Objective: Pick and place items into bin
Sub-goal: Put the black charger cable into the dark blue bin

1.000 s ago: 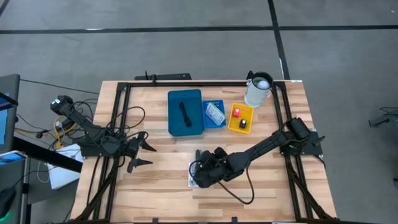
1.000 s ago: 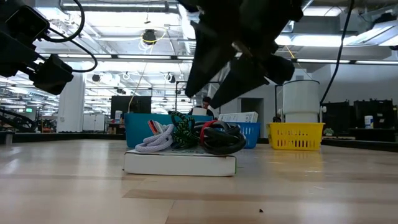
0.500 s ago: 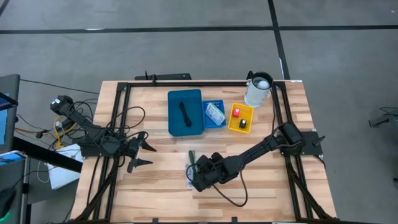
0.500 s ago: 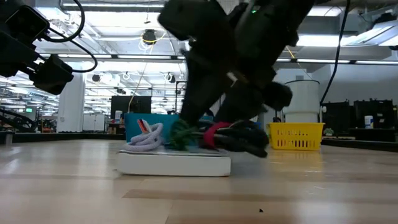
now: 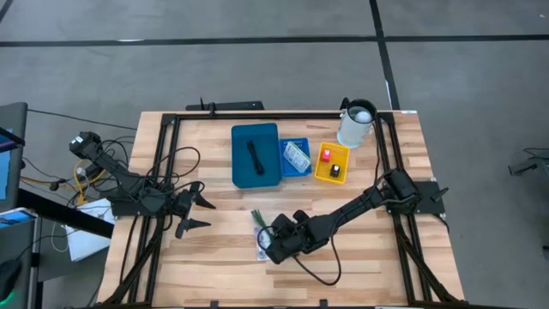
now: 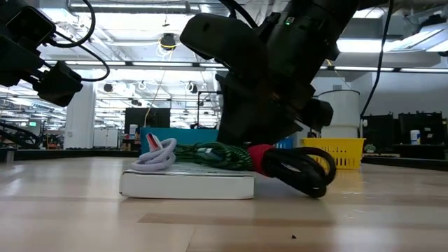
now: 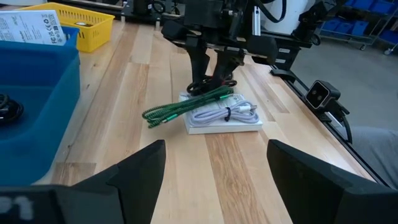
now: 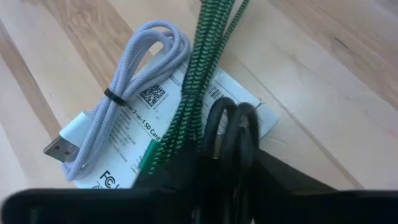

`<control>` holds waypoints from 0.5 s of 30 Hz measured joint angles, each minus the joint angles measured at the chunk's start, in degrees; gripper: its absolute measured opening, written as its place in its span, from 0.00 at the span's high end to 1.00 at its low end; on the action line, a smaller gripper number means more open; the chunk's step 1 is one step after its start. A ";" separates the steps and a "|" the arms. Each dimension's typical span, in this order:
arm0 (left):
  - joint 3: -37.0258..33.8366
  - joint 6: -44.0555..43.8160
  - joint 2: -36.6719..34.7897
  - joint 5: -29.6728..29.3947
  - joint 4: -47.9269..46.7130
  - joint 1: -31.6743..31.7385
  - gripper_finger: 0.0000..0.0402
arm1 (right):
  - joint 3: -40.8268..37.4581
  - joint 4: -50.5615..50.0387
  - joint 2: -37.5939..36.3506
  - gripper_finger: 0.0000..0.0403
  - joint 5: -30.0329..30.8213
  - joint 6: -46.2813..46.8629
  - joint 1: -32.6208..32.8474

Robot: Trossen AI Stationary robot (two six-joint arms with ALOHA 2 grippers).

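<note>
Fingers of my right gripper point(image 5: 268, 240) clamp the green braided cable point(image 7: 186, 107) and black cable point(image 6: 297, 168) at desk point(image 5: 214, 257) centre-front, over the white packet point(image 6: 187, 184) w/ a grey USB cable point(image 8: 118, 109). Left gripper point(image 5: 199, 213) waits at left edge, fingers apart.

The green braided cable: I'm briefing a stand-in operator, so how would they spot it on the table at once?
Start at the wooden table and find the white flat box near its front middle, under the right hand. The green braided cable lies across that box. Beside it are a pale grey coiled cable and a black cable; only this one is green.
</note>
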 joint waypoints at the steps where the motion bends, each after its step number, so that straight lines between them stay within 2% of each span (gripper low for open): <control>1: 0.00 0.00 0.00 0.00 0.01 0.01 0.33 | 0.00 0.00 -0.01 0.77 0.03 -0.01 0.00; 6: 0.00 0.00 0.00 0.00 0.02 0.02 0.33 | 0.00 0.04 -0.09 0.89 0.22 -0.12 0.00; 15: 0.00 0.00 0.00 -0.02 0.07 0.00 0.33 | 1.34 -1.39 0.02 0.85 2.11 -0.71 0.02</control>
